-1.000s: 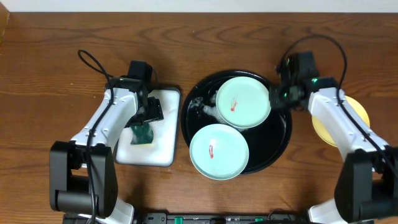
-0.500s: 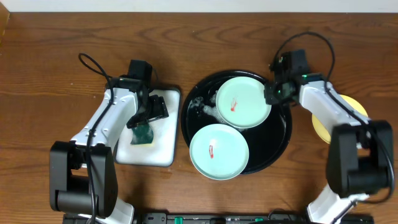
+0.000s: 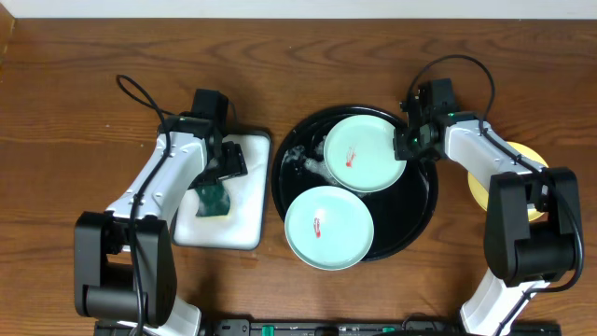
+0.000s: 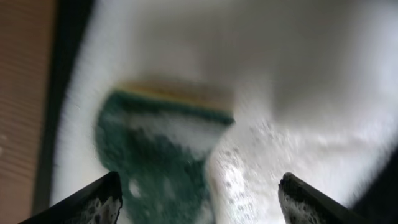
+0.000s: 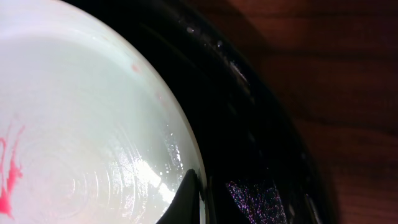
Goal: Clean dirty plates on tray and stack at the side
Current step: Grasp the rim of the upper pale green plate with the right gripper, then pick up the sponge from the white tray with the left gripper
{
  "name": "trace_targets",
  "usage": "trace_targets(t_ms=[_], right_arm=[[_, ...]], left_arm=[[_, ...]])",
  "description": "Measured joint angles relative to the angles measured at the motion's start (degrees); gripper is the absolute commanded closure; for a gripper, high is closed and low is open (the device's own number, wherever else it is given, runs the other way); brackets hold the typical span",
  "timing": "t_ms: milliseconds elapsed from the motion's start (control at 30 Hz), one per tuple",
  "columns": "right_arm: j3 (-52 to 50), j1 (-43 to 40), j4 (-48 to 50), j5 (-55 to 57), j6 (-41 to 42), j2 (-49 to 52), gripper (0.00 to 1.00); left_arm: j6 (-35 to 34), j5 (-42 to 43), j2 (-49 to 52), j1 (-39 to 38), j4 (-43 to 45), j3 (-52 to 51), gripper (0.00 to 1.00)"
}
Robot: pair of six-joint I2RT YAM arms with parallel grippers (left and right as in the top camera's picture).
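Fingertip (image 5: 188, 196) of the right gripper (image 3: 410, 142) is lying across the right-hand rim of the far green plate (image 3: 364, 152). The second finger is not showing clearly against the black, so I cannot tell whether the jaws are clamping that rim. The plate is extending leftward from the gripper, sitting in the tray (image 3: 420, 210) with a red smear at centre and overlapping the near green plate (image 3: 328, 227). The yellow plate (image 3: 536, 159) is lying on the table just right of the tray, so the right arm is judged the nearer one for lifting the plate out to that side. The left gripper (image 4: 199, 205) is hanging with fingers apart above the sponge (image 4: 155, 155) in the foamy sponge dish (image 3: 244, 219), well apart from the tray.
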Motion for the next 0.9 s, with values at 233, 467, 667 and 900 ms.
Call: trace_targets(t_ms=[233, 467, 667, 900], right_arm=[[0.13, 0.0, -0.48, 0.02, 0.31, 0.0, 0.99], [0.28, 0.0, -0.94, 0.17, 0.48, 0.0, 0.99], [0.28, 0.0, -0.98, 0.2, 0.48, 0.0, 0.99], [0.35, 0.0, -1.51, 0.24, 0.48, 0.0, 0.99]], left_arm=[[0.13, -4.17, 0.0, 0.0, 4.72, -4.83, 0.3], [0.2, -6.12, -0.24, 0.0, 13.99, -12.24, 0.8], [0.68, -4.11, -0.87, 0.46, 15.91, -13.25, 0.68], [1.31, 0.17, -1.97, 0.2, 12.79, -13.07, 0.34]])
